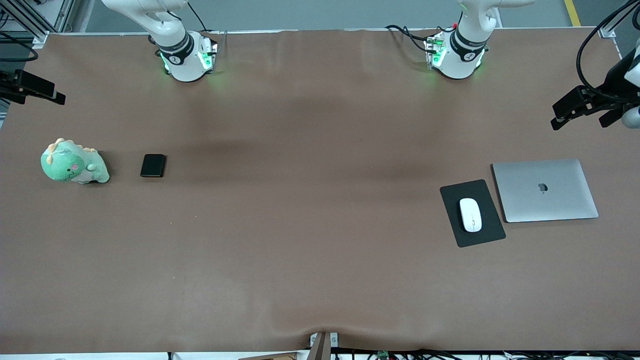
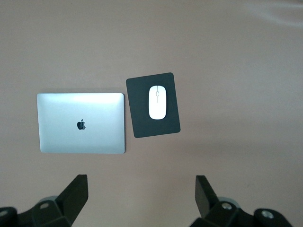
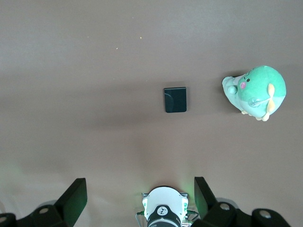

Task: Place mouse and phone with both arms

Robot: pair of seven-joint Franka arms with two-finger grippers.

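A: Front view first. What's cut off?

B: Both arms run off the top edge; the two green-lit bases [image 1: 187,57] show. Both grippers visible, though. The right gripper pokes in at the left side edge, the left one at the right.

A: Counts?

B: One mouse [image 1: 470,215], on the mouse pad [image 1: 492,231], which lies just beside the laptop [image 1: 545,190] at the left arm's end of the table [image 1: 310,200]. One phone [image 1: 153,165] at the right arm's end, near one green plush [image 1: 74,163]. Phone and mouse well apart.

A: Left wrist view?

B: Left gripper [image 2: 140,198] high over the bare table, jaws spread wide, holding nothing. Only the two fingers [image 2: 75,191] show, cut at the frame edge. Mouse, pad, laptop all visible whole.

A: Right wrist view?

B: Right gripper [image 3: 137,198] likewise released and empty, up over the table. Its fingers [image 3: 75,196] are cropped. Phone lies flat, apart from the plush. The right arm's base shows between the fingers, partly cut off.
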